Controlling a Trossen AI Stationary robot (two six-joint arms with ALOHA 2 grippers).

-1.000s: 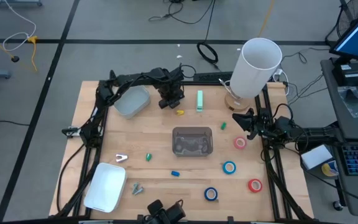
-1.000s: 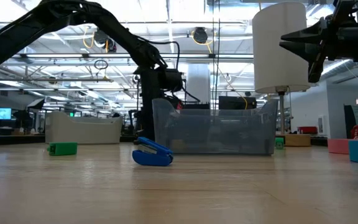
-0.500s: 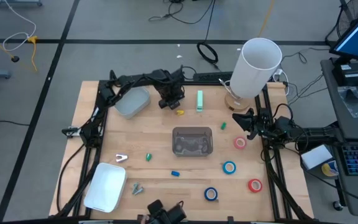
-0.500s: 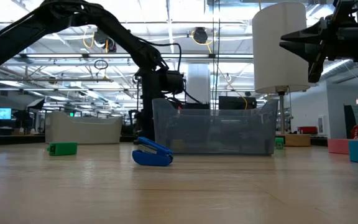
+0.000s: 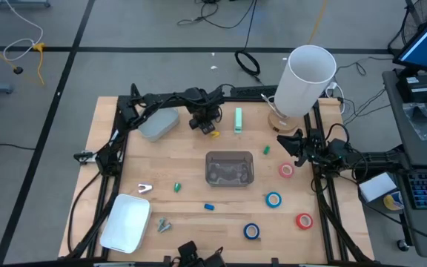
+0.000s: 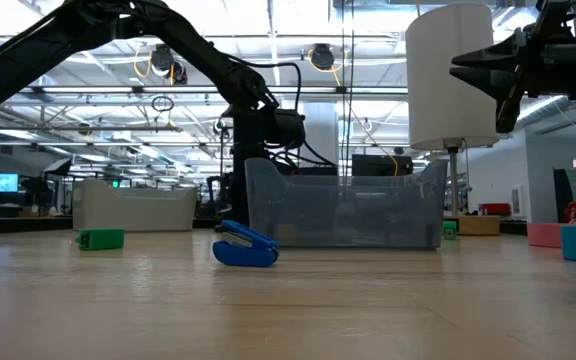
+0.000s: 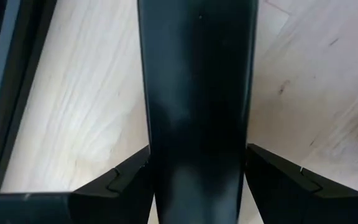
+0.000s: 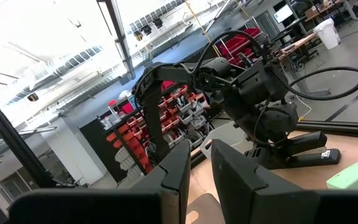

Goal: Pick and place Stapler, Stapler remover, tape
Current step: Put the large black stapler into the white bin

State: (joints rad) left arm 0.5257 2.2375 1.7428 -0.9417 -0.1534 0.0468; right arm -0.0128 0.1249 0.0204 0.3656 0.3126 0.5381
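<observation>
The left gripper (image 5: 207,123) sits at the table's twelve o'clock, fingers open around a black stapler (image 7: 197,112) standing between them, a small yellow piece (image 5: 214,134) just beside. The right gripper (image 5: 290,144) waits at three o'clock, fingers nearly together, empty. The tape rolls lie toward four o'clock: pinkish red (image 5: 286,170), blue (image 5: 273,199), blue (image 5: 251,231), red (image 5: 304,220).

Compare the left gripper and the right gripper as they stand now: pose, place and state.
The left gripper is low over the table's far middle, beside a small yellow item; the right gripper is raised at the right edge, near the pinkish red tape roll.
The left gripper has a black stapler, not yet gripped, between wide-set fingers; the right gripper is slightly open and holds nothing.
Both are dark two-finger grippers.
</observation>
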